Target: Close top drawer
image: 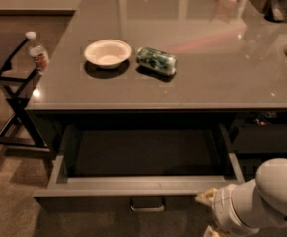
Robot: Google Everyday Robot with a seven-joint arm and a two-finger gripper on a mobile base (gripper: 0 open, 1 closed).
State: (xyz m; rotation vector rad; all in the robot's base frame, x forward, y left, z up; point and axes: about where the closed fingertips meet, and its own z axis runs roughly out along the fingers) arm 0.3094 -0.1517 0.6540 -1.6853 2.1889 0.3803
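Observation:
The top drawer (133, 185) is pulled far out from under the grey counter. It is wide and shallow, with lighter grey inner walls, and looks empty inside. Its small metal bar handle (147, 206) sits centred on the front, near the bottom edge of the view. My gripper (208, 212) is at the lower right on the end of the white arm (261, 201). It is close to the right part of the drawer's front, right of the handle, and partly cut off by the frame.
On the grey counter (207, 78) lie a white bowl (107, 52) and a green can (156, 60) on its side. A water bottle (37, 54) stands on a black folding stand (10, 93) at the left. A narrower dark drawer front (266, 137) is at the right.

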